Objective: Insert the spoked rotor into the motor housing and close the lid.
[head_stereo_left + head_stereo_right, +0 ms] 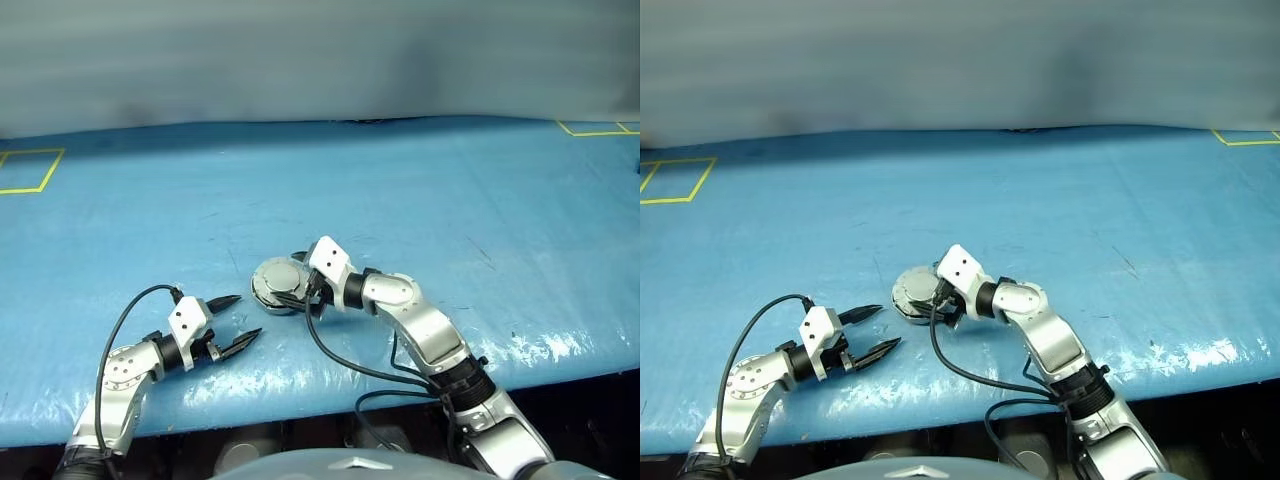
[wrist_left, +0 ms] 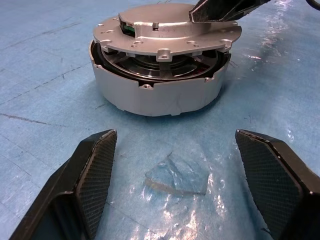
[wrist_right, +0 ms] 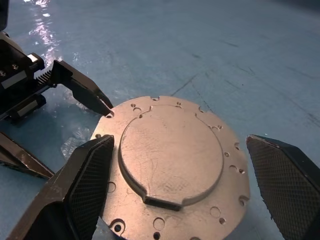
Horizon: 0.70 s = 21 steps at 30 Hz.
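Lid (image 3: 172, 165): we find the plain grey disc lying on the motor housing (image 2: 157, 92), a slight gap at the near edge showing the spoked rotor (image 2: 160, 65) inside.
Right claw (image 3: 185, 195): fingers apart, hovering over the lid.
Left claw (image 1: 235, 320): apart, aimed at the housing, near it.
Surface (image 1: 450, 200): blue, scuffed sheeting.

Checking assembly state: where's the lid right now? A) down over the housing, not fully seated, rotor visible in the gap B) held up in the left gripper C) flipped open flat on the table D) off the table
A: the lid lies on the housing, one side raised, with the rotor showing in the gap.
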Each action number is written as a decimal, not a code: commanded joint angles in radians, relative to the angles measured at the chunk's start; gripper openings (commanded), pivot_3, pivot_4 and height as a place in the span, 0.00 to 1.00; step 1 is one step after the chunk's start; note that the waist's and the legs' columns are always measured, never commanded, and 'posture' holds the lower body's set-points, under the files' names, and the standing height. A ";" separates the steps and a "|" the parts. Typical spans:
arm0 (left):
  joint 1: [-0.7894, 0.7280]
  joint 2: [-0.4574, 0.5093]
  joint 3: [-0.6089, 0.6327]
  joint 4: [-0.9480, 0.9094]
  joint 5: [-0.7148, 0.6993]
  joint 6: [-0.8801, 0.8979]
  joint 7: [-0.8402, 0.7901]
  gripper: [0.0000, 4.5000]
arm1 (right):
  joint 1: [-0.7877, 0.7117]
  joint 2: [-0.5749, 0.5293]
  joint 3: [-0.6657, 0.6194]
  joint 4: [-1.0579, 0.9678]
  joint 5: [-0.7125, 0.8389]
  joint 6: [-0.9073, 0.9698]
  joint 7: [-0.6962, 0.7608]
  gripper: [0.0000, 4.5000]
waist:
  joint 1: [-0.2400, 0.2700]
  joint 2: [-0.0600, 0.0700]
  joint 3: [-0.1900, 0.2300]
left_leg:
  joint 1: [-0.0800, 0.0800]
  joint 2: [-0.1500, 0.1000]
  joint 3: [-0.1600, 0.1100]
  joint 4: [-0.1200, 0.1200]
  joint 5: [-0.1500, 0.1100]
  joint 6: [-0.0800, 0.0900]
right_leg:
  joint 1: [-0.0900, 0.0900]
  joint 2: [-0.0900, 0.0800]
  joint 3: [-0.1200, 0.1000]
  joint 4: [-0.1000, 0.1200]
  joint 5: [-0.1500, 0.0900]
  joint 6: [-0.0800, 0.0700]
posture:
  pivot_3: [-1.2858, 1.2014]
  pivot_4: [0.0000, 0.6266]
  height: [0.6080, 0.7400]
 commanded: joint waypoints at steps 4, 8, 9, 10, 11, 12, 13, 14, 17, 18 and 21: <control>0.001 -0.005 0.002 0.000 -0.004 -0.020 0.000 0.90 | 0.006 0.017 0.003 0.021 0.016 0.005 0.000 0.98 | 0.000 0.000 0.000 | 0.000 0.000 0.000 0.000 0.000 0.000 | 0.000 0.000 0.000 0.000 0.000 0.000 | 0.52 0.24 1.00; 0.001 -0.005 0.002 0.005 -0.002 -0.026 0.002 0.90 | 0.008 0.029 -0.003 0.048 0.025 0.016 -0.003 0.79 | -0.001 0.000 0.000 | 0.000 0.000 0.000 0.000 0.000 0.000 | 0.000 0.000 0.000 0.000 0.000 0.000 | 0.52 0.24 1.00; 0.002 -0.005 0.002 0.006 -0.002 -0.027 0.002 0.90 | 0.008 0.032 -0.006 0.053 0.029 0.019 -0.003 0.71 | -0.001 0.000 0.000 | 0.000 0.000 0.000 0.000 0.000 0.000 | 0.000 0.000 0.000 0.000 0.000 0.000 | 0.52 0.24 1.00; 0.003 -0.006 0.003 0.007 -0.002 -0.029 0.002 0.90 | 0.008 0.035 -0.009 0.056 0.035 0.022 -0.001 0.68 | -0.001 0.000 0.000 | 0.000 0.000 0.000 0.000 0.000 0.000 | 0.000 0.000 0.000 0.000 0.000 0.000 | 0.52 0.24 1.00; 0.003 -0.005 0.003 0.008 -0.002 -0.030 0.002 0.90 | 0.008 0.040 -0.011 0.055 0.040 0.024 0.000 0.68 | -0.001 0.000 0.000 | 0.000 0.000 0.000 0.000 0.000 0.000 | 0.000 0.000 0.000 0.000 0.000 0.000 | 0.52 0.24 1.00; 0.004 -0.005 0.003 0.009 -0.002 -0.031 0.002 0.90 | 0.009 0.043 -0.013 0.054 0.043 0.026 0.001 0.68 | -0.001 0.000 0.000 | 0.001 0.000 0.000 0.000 0.000 0.001 | 0.000 0.000 0.000 0.000 0.000 0.000 | 0.52 0.24 1.00; 0.005 -0.005 0.004 0.009 -0.002 -0.031 0.002 0.90 | 0.008 0.047 -0.015 0.047 0.050 0.030 0.003 0.68 | -0.002 0.000 0.000 | 0.001 0.000 0.000 0.000 0.000 0.001 | 0.000 0.000 0.000 0.000 0.000 0.000 | 0.52 0.24 1.00; 0.005 -0.005 0.004 0.010 -0.002 -0.032 0.003 0.90 | 0.006 0.051 -0.016 0.039 0.052 0.035 0.001 0.68 | -0.002 0.000 0.000 | 0.001 0.000 0.000 0.000 0.000 0.001 | 0.000 0.000 0.000 0.000 0.000 0.000 | 0.52 0.24 1.00; 0.007 -0.005 0.005 0.011 -0.003 -0.033 0.003 0.90 | 0.000 0.058 -0.015 0.023 0.054 0.047 -0.007 0.68 | -0.002 0.000 0.000 | 0.001 0.001 0.000 0.000 0.000 0.000 | 0.000 0.001 0.000 0.001 0.000 0.000 | 0.52 0.24 1.00; 0.008 -0.004 0.006 0.011 -0.003 -0.033 0.003 0.90 | -0.002 0.060 -0.013 0.018 0.052 0.051 -0.009 0.68 | -0.002 0.000 0.000 | 0.001 0.001 0.000 0.000 0.000 0.000 | 0.000 0.001 0.000 0.001 0.000 -0.001 | 0.52 0.24 1.00; 0.009 -0.003 0.007 0.013 -0.003 -0.034 0.002 0.90 | -0.007 0.064 -0.002 0.008 0.038 0.060 -0.019 0.68 | -0.002 0.000 0.000 | 0.001 0.001 0.000 0.000 0.000 0.000 | 0.000 0.001 0.000 0.001 0.000 -0.001 | 0.52 0.24 1.00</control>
